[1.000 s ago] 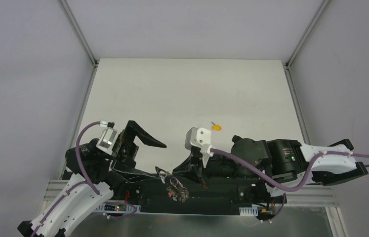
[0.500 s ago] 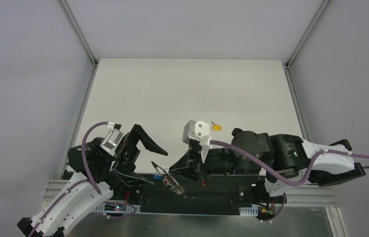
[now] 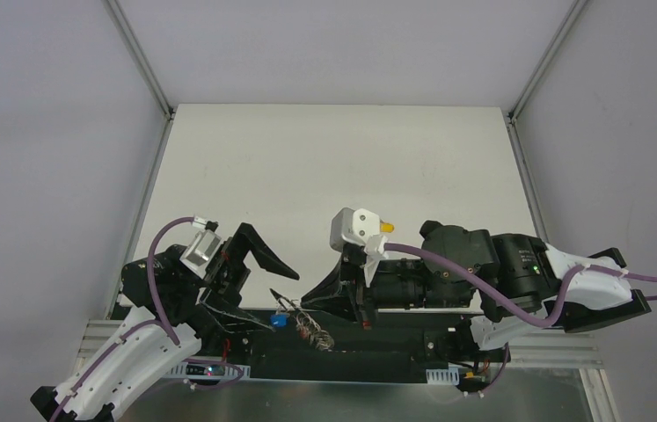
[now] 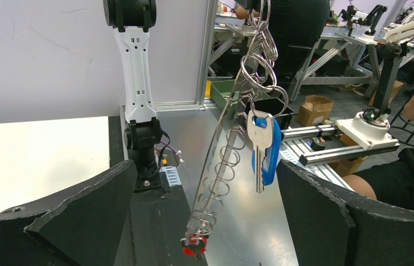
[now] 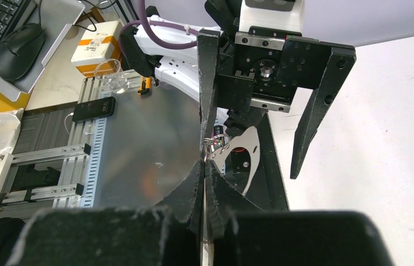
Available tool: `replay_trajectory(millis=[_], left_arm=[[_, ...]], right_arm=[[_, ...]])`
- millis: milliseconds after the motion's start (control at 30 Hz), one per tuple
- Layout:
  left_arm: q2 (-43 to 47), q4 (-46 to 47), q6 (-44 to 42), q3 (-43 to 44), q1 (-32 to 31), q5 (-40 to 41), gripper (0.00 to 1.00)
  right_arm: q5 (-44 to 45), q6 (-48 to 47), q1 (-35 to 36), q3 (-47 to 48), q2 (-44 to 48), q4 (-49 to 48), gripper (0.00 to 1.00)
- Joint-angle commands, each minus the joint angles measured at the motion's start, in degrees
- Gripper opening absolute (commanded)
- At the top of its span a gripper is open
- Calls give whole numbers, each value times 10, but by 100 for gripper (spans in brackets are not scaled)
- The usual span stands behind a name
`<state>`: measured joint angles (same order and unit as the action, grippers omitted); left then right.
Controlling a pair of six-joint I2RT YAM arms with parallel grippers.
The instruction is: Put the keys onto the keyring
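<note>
- The left arm sits bent in the lower left of the top view. Its left claw points to the right.
- The right arm lies low across the lower right and reaches left. Its right claw points back at the left claw.
- The two claws face each other, very close, at the near edge of the table.
- The yellow key lies on the table, and the white camera on the right wrist hides part of it.
- From the top, the keyring is small against dark parts and hard to make out.
- In the left wrist view, the top of the keyring is cut off by the upper edge.
- A red bit at its low end is too small to tell.
- The left claw is wide open and holds nothing. The keyring hangs between its fingers and touches neither.
- The right claw is shut tight, pinching the thin metal of the keyring.
- The blue key hangs on the keyring, in the middle of the left wrist view.
</note>
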<state>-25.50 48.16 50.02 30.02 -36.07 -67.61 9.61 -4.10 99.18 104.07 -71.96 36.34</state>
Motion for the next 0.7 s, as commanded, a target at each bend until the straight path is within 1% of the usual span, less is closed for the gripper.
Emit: replay_trajectory(millis=[0, 333, 667], left_arm=[[2, 28, 2, -2, -7, -14, 98], [-1, 28, 2, -3, -7, -13, 96], [-2, 28, 3, -3, -7, -16, 89]], right_arm=[[-11, -8, -2, 37, -1, -30, 0], [-17, -21, -2, 59, -12, -30, 0], [-21, -29, -2, 71, -11, -40, 0]])
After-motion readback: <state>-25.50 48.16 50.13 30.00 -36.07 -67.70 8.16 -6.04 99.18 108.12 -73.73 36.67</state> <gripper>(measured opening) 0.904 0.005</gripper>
